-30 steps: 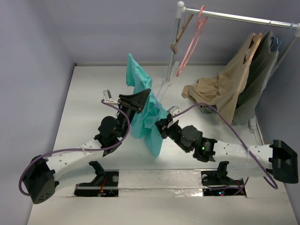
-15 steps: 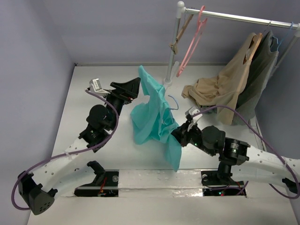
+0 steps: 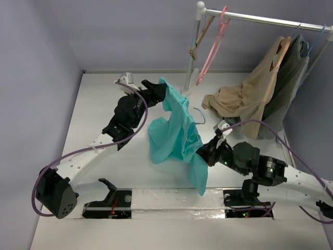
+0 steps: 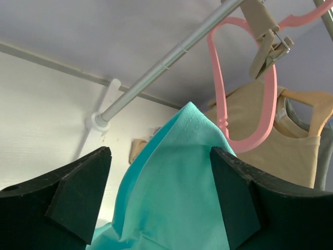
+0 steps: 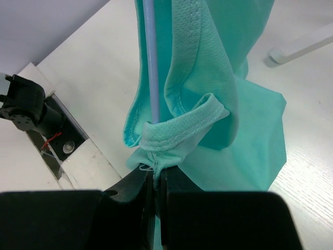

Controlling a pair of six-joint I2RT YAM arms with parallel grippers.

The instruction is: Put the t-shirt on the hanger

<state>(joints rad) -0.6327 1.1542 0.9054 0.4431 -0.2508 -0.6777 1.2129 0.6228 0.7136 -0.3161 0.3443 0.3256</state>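
Observation:
The teal t-shirt point(image 3: 177, 133) hangs in the air between my two grippers above the middle of the table. My left gripper point(image 3: 160, 89) is at its top far corner. In the left wrist view point(image 4: 161, 192) the jaws stand wide apart, with a peak of the teal fabric point(image 4: 177, 182) between them, not pinched. My right gripper point(image 3: 203, 152) is shut on a hemmed edge of the shirt point(image 5: 182, 135). The light-blue hanger shows as a hook point(image 3: 201, 115) beside the shirt and as a thin bar point(image 5: 150, 62) running down through the fabric toward my right jaws point(image 5: 156, 177).
A clothes rack stands at the back right, with its pole point(image 3: 191, 52) and rail point(image 3: 260, 20). On it hang a pink hanger point(image 3: 213, 44), a brown wooden hanger point(image 3: 200, 36), a tan garment point(image 3: 244, 101) and a dark grey-green garment point(image 3: 286, 88). The rack's foot point(image 5: 302, 44) lies close to the shirt.
My left gripper has swung toward the far side and the shirt's top corner. My right gripper has moved right and nearer, spreading the shirt. The hanger hook has come into view.

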